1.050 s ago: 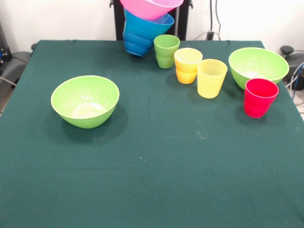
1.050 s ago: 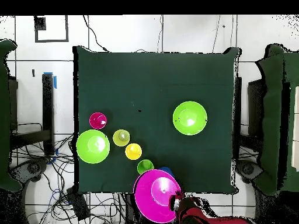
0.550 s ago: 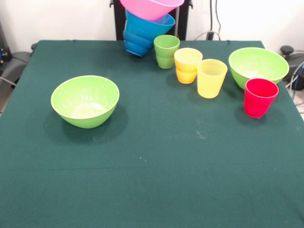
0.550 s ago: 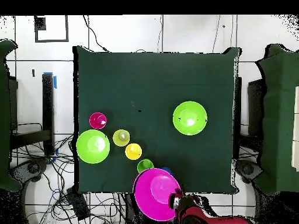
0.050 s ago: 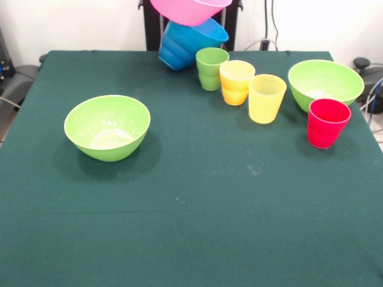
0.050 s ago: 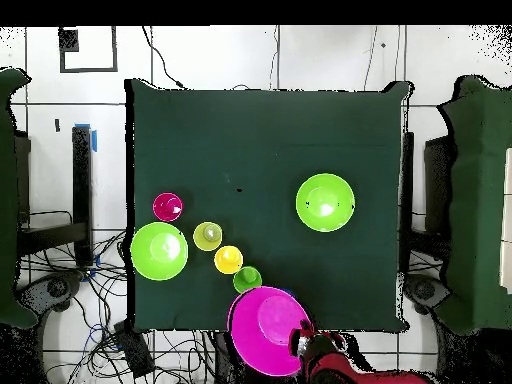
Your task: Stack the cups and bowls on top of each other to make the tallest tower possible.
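The large pink bowl (image 5: 188, 9) hangs tilted at the table's far edge, and my gripper (image 6: 299, 344) grips its rim beside the red arm. The bowl's bottom presses on the tower (image 5: 188, 42) of nested blue bowls. The tower leans over against the green cup (image 5: 210, 67). From above, the pink bowl (image 6: 265, 330) hides nearly all of the tower. The orange cup (image 5: 236, 81), the pale yellow cup (image 5: 266, 97) and the red cup (image 5: 327, 122) stand upright in a row. One lime bowl (image 5: 108, 125) sits alone and another (image 5: 325, 81) sits behind the red cup.
The table edge (image 6: 330, 328) runs right beside the leaning blue stack. A black post (image 5: 151, 27) stands behind the table there. Cables lie on the floor by the table's corner (image 6: 110, 330).
The blue stack has tipped from near upright to a lean against the green cup, which slid slightly aside. The pink bowl and my gripper shifted a little.
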You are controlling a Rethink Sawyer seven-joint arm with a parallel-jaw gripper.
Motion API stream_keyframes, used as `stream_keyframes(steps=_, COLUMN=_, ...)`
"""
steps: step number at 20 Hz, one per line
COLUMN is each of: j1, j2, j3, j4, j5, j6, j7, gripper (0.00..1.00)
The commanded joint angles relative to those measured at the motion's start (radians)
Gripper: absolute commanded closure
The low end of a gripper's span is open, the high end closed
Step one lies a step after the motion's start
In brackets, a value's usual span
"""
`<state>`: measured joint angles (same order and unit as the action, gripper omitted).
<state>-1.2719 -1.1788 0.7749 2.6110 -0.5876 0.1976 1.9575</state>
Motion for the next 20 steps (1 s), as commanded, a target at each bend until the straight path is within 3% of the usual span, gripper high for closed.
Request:
stream_keyframes(steps=1, j1=0.014, j2=0.039, j3=0.019, j4=-0.018, j5=-0.057, j6=-0.039, j7=0.007, gripper=1.0)
stream_keyframes(steps=6, j1=-0.016, j2=0.047, j3=0.031, j4=-0.028, j5=-0.067, j6=-0.031, j7=-0.014, gripper=1.0)
stream_keyframes(steps=12, j1=0.005, j2=0.073, j3=-0.008, j4=-0.048, j5=-0.106, j6=-0.043, j7=0.006, gripper=1.0)
stream_keyframes(steps=16, j1=0.06, j2=0.09, j3=-0.07, j4=-0.092, j5=-0.162, j6=-0.054, j7=0.036, gripper=1.0)
stream_keyframes(steps=20, j1=0.189, j2=0.158, j3=-0.237, j4=-0.187, j5=-0.286, j6=-0.121, j7=0.103, gripper=1.0)
